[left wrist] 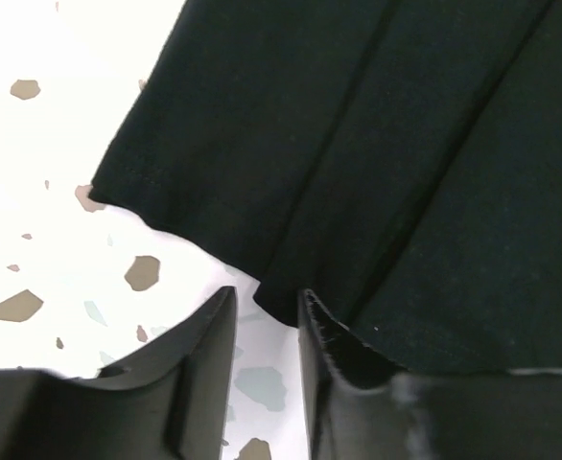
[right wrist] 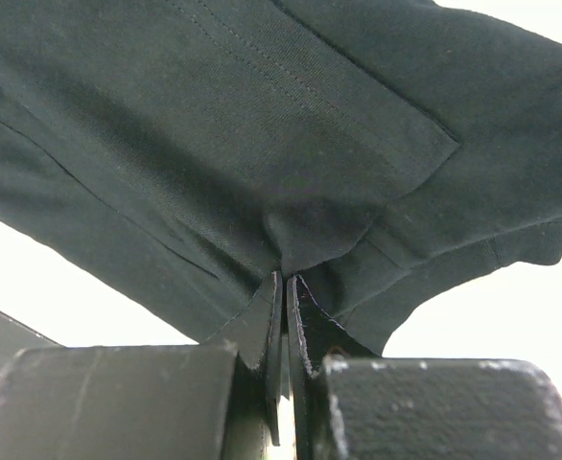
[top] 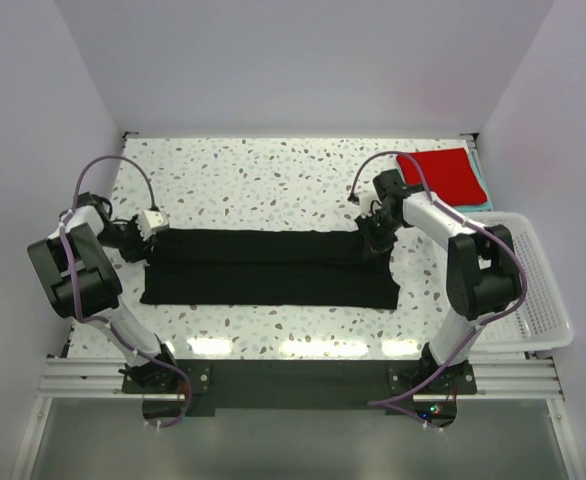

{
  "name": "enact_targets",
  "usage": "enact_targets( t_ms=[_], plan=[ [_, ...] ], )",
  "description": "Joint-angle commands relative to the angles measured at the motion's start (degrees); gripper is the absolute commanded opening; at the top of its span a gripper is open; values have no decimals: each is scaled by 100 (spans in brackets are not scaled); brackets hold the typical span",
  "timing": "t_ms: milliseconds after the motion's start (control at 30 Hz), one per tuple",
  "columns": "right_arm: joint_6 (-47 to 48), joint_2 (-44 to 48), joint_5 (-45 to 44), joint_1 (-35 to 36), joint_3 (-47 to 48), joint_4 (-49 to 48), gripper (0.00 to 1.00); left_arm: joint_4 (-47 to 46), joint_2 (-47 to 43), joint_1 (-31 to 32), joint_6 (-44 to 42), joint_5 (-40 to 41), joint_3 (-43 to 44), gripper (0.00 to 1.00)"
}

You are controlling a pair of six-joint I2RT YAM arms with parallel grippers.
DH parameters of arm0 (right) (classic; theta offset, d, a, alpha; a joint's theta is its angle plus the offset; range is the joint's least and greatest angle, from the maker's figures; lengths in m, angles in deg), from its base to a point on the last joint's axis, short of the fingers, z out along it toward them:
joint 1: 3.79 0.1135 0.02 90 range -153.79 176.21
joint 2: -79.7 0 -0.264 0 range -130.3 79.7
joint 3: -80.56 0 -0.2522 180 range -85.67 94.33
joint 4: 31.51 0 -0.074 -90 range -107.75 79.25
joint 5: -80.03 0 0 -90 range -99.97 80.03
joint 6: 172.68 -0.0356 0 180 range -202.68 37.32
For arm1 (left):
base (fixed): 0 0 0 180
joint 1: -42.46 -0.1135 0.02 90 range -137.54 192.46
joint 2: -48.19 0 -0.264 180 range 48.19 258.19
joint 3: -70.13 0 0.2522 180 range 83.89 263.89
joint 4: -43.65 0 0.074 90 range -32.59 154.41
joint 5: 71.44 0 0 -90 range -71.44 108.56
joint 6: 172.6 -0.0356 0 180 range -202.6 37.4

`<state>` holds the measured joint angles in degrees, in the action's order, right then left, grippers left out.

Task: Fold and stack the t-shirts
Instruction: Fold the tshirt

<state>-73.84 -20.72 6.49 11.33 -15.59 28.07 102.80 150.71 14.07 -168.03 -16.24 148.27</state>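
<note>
Right wrist view has the right gripper clamped on the limp, light black t-shirt, left gripper slightly parted and empty; its end corners likely grip best.

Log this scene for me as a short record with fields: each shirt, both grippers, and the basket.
black t-shirt: folded into a long band across the table
red t-shirt: folded, far right corner, lying on the teal t-shirt
left gripper: open, at the band's left end
right gripper: shut on the band's right end
white mesh basket: right side, beside the right arm
</note>
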Motion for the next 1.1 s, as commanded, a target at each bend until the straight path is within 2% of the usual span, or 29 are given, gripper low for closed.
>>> enact_targets(
  t_ms=[0,200,367,767,900,1067],
  plan=[
    [135,-65,137,27,93,128,0,434,-136,-88,-325,-43,258,40],
    [241,-74,313,44,119,208,0,1165,-241,-97,-449,-517,777,42],
    [443,-109,252,79,120,278,0,1227,-382,95,-159,-808,910,43],
    [698,-241,-3,159,-12,155,1,-178,-716,1308,1308,-721,154,49],
    [733,-311,40,194,5,234,7,-653,-663,1668,1818,-668,13,50],
    [751,-285,181,194,224,436,16,-777,-470,2240,2118,-711,48,52]
  ],
)
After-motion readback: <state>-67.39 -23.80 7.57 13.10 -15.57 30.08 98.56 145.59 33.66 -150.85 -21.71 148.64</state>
